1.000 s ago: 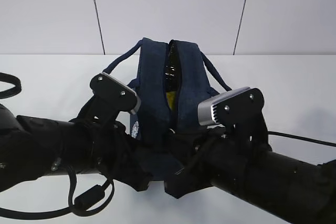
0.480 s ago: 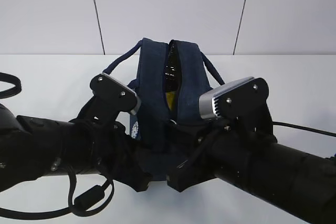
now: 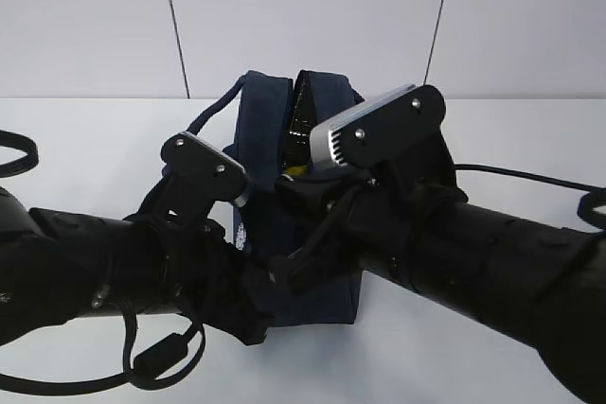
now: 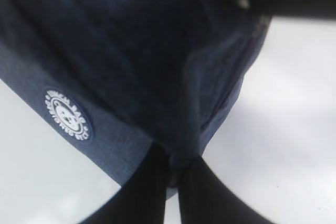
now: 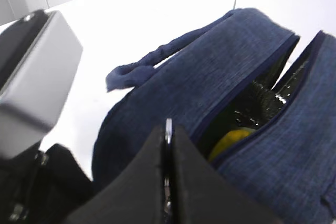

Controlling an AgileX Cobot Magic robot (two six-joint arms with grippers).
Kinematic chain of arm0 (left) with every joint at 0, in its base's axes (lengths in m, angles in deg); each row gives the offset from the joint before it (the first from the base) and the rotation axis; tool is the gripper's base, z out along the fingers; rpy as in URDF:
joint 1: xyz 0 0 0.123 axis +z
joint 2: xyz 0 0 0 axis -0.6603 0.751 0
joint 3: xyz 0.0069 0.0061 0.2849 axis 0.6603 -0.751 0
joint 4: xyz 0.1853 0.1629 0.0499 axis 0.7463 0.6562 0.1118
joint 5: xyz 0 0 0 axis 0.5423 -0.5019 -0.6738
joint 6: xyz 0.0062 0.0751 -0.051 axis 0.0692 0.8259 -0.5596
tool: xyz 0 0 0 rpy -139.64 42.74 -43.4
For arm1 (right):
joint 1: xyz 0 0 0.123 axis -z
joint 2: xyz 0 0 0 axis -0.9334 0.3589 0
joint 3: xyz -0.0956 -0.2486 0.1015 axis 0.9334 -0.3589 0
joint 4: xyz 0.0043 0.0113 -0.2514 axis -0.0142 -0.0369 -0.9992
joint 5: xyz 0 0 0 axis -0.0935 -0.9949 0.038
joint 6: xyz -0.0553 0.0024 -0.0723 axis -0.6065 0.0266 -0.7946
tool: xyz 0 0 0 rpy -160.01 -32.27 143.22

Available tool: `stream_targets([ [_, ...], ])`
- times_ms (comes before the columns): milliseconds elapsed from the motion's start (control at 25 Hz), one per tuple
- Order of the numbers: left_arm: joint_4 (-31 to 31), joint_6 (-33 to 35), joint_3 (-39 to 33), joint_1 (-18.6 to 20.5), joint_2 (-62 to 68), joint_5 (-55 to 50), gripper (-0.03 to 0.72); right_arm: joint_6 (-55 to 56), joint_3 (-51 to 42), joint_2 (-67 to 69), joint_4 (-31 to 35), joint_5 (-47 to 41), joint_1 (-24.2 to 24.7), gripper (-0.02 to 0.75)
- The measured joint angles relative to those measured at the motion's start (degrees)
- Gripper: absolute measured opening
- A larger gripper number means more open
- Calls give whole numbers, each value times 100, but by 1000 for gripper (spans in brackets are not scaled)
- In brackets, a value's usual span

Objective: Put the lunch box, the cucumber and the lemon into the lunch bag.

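The right gripper [image 5: 168, 145] has been rising along the lunch bag [image 3: 260, 153], now pinching the zipper pull [image 5: 168, 129]. The left gripper [image 4: 173, 174] is clamping a fold of navy fabric. Just beyond the right fingertips, the lemon [image 5: 230, 141] is showing yellow in the gap.

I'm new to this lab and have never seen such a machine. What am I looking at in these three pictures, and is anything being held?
It is a robot with two black arms, each ending in a gripper. One picture looks from behind the arms; the other two come from cameras on the wrists. On the white table stands a navy lunch bag, its top partly open. Inside show the yellow lemon and the bag's dark, glossy lining. The left gripper pinches the bag's fabric at a lower corner. The right gripper is shut on a thin metal piece at the zipper, likely its pull.
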Motion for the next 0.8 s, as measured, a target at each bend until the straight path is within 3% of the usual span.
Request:
stream_targets([
  [320, 0, -4, 0, 0, 0, 0, 12, -1004, 200, 0, 656, -54, 19, -13],
  [800, 0, -13, 55, 0, 0, 93, 11, -1185, 950, 128, 798, -772, 847, -13],
])
